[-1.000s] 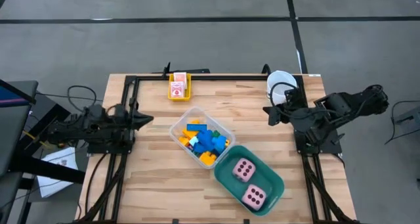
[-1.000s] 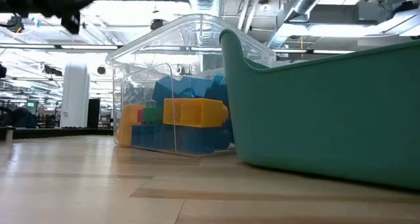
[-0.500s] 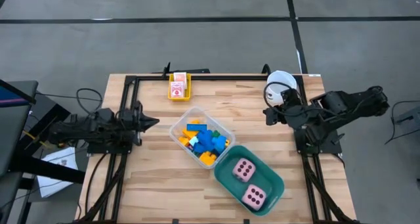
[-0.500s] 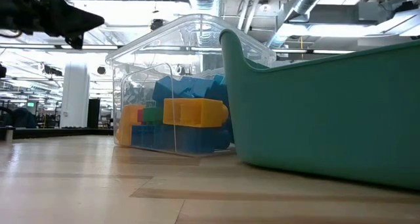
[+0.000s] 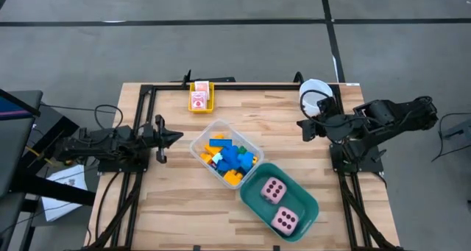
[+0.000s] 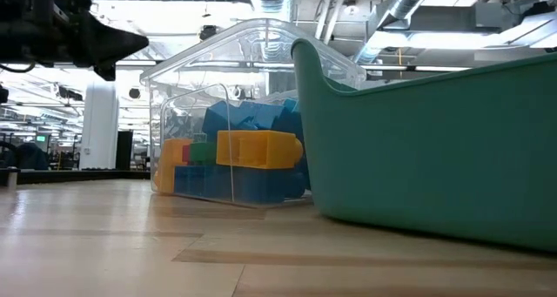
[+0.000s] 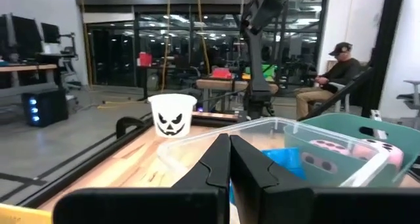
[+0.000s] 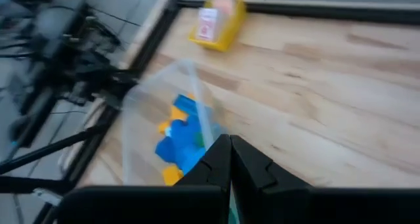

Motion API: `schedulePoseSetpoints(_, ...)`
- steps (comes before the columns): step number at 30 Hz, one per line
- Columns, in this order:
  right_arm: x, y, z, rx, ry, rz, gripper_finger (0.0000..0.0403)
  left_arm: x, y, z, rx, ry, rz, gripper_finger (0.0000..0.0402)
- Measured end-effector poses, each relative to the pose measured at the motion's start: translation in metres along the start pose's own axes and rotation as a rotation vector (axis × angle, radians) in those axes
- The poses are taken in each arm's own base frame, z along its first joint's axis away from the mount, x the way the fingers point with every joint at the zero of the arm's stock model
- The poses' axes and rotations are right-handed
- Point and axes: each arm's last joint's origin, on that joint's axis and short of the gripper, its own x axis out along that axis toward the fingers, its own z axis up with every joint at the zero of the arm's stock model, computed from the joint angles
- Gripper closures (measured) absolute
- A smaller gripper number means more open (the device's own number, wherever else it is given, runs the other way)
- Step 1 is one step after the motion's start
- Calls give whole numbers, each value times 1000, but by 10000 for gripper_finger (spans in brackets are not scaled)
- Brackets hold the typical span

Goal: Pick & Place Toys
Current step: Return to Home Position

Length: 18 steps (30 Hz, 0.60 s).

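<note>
**Idling with jaws pressed together, toys lying sorted**

Hovering the left gripper high at the table's left side, jaws pressed together on nothing, dark fingers meeting in a narrow wedge. Pointing those jaws at a clear, glossy, thin-walled plastic bin with rounded corners, just ahead. Showing through its walls a heap of smooth, blocky bricks, mostly blue, mixed with yellow, orange, red and green. Finding farther ahead of the left jaws, to their right and just beside the bin, a matte teal tub with a thick curved rim. Cradling in it two pink, round-edged dice with dark dots.

Hanging the right gripper at the table's right side, jaws likewise closed and empty, aimed across at the bin. Leaving near those jaws, off to one side, a white cup printed with a black jack-o'-lantern face. Showing well ahead of them a small yellow tray of pink-white cards.

Resting everything on a pale plank table with visible grain, edged by a black frame. Taking in a grey floor crossed by dark lines, glass walls, desks, ceiling ducts and a seated person.
</note>
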Motion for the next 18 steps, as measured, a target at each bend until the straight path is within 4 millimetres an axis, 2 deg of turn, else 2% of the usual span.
schedulePoseSetpoints(4,0,18,7,-114,-42,168,403,1,0,-2,4,19,8,401)
schedulePoseSetpoints(8,13,41,26,-314,-114,355,403,2,0,-3,8,37,8,396)
schedulePoseSetpoints(13,45,53,67,-608,-238,596,403,4,0,-6,14,69,8,395)
schedulePoseSetpoints(18,92,46,99,-817,-278,993,403,6,-1,-9,21,102,9,395)
